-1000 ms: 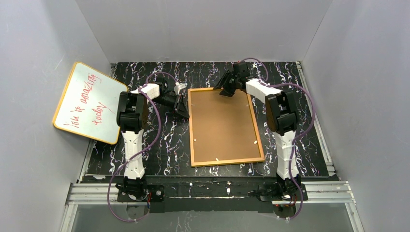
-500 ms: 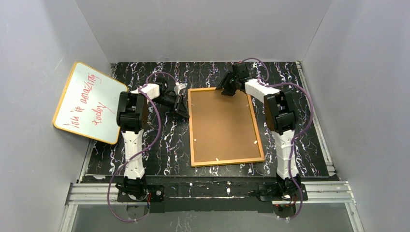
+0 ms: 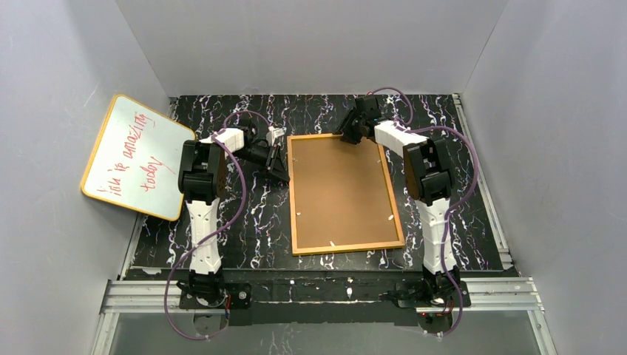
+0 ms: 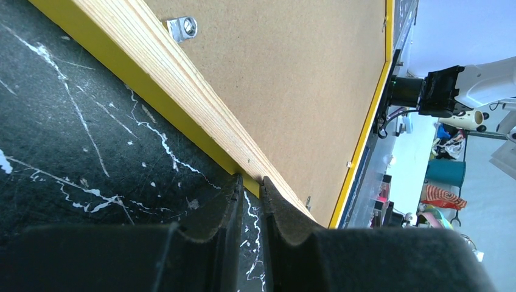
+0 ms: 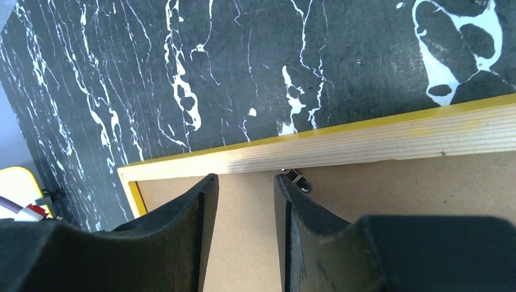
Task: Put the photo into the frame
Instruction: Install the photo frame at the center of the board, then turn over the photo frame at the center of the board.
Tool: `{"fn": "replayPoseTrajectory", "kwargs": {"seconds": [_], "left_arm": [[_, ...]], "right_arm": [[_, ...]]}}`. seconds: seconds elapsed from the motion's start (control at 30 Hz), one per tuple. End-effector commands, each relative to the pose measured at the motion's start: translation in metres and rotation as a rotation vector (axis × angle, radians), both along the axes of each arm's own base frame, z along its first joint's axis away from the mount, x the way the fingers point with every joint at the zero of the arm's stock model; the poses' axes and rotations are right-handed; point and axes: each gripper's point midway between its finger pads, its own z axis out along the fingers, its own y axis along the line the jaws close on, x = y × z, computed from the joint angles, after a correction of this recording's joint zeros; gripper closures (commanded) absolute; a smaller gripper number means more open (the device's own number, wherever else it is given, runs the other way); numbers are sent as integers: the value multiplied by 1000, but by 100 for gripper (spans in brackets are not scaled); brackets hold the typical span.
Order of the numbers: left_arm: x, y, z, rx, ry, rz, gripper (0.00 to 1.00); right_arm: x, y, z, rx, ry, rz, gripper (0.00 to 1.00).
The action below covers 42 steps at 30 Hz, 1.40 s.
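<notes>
Frame (image 3: 291, 192) lies back-up mid-picture on the tabletop, long axis top-to-bottom, brown backing board (image 3: 341, 192) in it. Photo not visible. Right pincer (image 5: 243, 179), apart and empty, is at frame's top edge, clip tab (image 5: 297, 178) just beside one finger. Left pincer (image 4: 251, 181), nearly together and empty, has its tips at frame's left edge.

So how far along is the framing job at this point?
Done: the frame lies face down with the brown backing board seated in it; the photo is out of sight, maybe underneath. In hand: the right gripper, jaws open, sits at a metal tab on the far edge; the left gripper, nearly closed, touches the frame's side. Left: probably working the tabs.
</notes>
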Motion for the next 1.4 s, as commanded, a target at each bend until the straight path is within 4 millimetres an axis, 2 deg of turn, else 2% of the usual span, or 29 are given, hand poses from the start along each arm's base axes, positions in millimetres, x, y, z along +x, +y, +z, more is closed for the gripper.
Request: {"fn": "replayPoseTrajectory", "kwargs": {"seconds": [0.0,0.27,0.4,0.5,0.57,0.63,0.73,0.77,0.87,0.93,1.07,1.17,1.37], "left_arm": [[-10,14,-25,136,-30,-42,86],[-9,14,-21,132,-30,-43,86],[-5,15,-9,121,-38,-37,86],[0,22,4,108,-42,-16,86],[4,31,17,99,-53,4,84],[8,45,30,104,-70,25,80],[7,69,44,154,-96,42,69],[5,76,48,167,-107,48,66],[0,106,56,219,-118,108,54],[-6,120,59,265,-131,122,51],[-16,138,69,301,-157,160,49],[-25,143,76,307,-164,153,48],[-37,142,87,306,-183,157,48]], "right_arm": [[13,-19,-18,-60,3,-69,53],[11,-4,-4,0,-12,-20,53],[3,11,29,14,-73,5,49],[-9,30,59,-3,-136,43,42],[-26,49,75,-45,-162,87,38],[-46,68,80,-132,-170,134,35],[-90,101,70,-294,-156,224,32],[-97,103,63,-351,-144,228,31],[-135,125,43,-488,-119,287,28],[-152,135,31,-551,-108,317,27],[-175,152,22,-656,-127,359,27],[-187,162,22,-702,-156,380,27],[-201,161,19,-820,-188,388,28]]}}
